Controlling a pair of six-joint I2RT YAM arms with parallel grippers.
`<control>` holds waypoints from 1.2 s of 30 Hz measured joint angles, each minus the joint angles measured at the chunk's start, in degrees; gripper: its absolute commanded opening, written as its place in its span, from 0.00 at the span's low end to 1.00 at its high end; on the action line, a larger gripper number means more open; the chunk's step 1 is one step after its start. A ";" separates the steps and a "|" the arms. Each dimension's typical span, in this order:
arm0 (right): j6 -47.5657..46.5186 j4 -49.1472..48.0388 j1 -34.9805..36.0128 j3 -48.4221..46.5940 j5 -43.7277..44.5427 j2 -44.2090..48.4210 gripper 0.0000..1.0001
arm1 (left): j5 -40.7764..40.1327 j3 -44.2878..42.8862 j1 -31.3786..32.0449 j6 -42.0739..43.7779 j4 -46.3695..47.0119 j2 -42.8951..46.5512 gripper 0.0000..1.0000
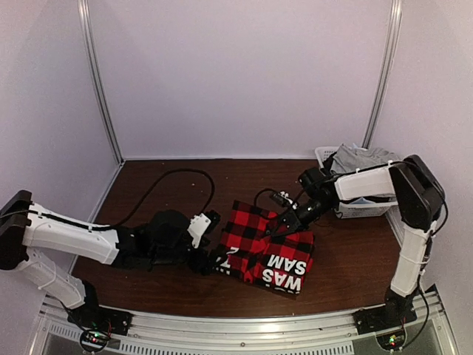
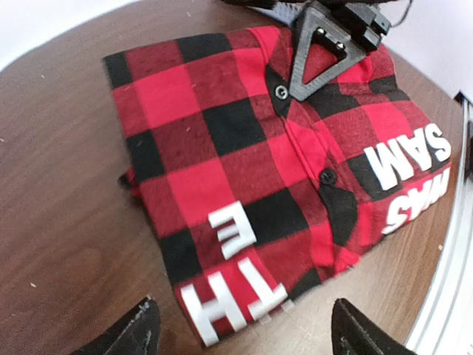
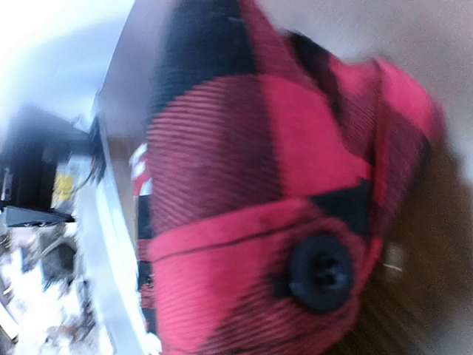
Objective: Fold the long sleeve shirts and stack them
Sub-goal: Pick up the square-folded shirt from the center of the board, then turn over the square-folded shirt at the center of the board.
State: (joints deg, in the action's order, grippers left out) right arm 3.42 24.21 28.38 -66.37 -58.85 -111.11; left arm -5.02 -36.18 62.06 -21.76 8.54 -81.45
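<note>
Judging the fold nearly done: the flannel shirt lies folded on the table. My left jaws stand spread at its edge. The right jaws rest on its placket, pinching it. Next I'd tidy it, then stack.

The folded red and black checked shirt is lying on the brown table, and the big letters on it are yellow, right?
Not quite. The letters on the shirt are white, not yellow, and the left wrist view shows them clearly. The rest is right: the red and black checked shirt lies folded on the brown table.
</note>
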 measured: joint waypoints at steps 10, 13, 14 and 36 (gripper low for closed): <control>7.58 15.74 -1.11 -17.51 48.24 21.42 0.00 | -2.10 -2.10 -13.38 -1.70 -7.08 10.54 0.82; 9.38 19.78 3.41 -22.49 62.18 20.94 0.00 | -2.64 -2.97 -17.22 -2.23 -10.08 10.67 0.82; 10.34 21.38 5.77 -23.96 67.28 19.87 0.00 | -2.80 -3.17 -18.08 -2.32 -10.54 10.67 0.82; 28.22 38.36 45.99 -47.45 91.95 -20.00 0.80 | -6.10 -6.71 -28.41 -4.31 -23.17 14.34 0.82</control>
State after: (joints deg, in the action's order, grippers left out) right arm 31.64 62.57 74.37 -113.82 33.10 -131.11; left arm -11.11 -42.89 33.65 -26.06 -14.63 -67.11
